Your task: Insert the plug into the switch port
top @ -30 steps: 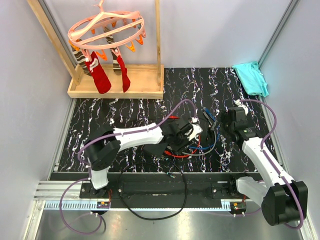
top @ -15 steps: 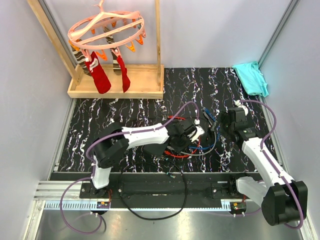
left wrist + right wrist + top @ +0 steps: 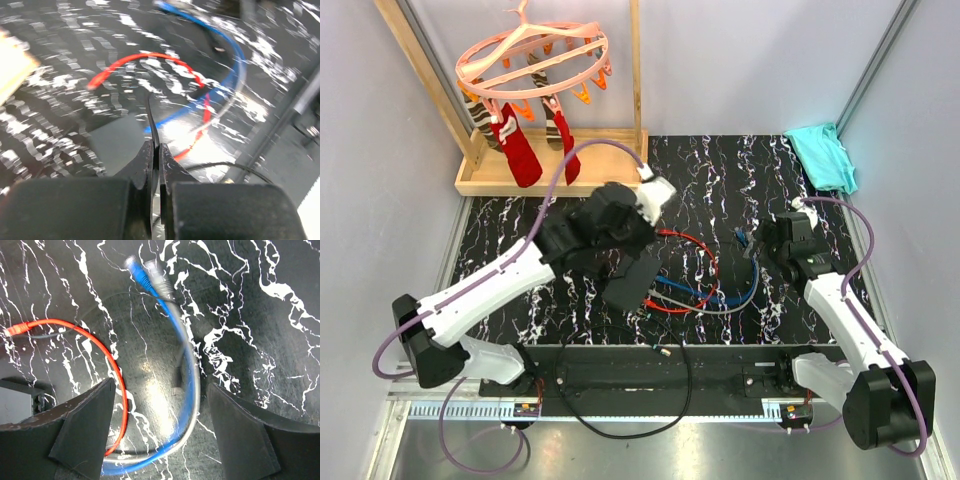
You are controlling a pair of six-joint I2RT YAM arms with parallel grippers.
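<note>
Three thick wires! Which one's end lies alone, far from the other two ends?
The red wire: in the right wrist view its tip lies alone, while the blue wire and grey wire tips sit side by side.

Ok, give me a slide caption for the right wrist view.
Right gripper, jaws open, above loose blue cable, grey cable and red cable on the marbled black table.

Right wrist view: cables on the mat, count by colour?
Red cable: 1
Blue cable: 1
Grey cable: 1
Black cable: 1
Total: 4
</note>
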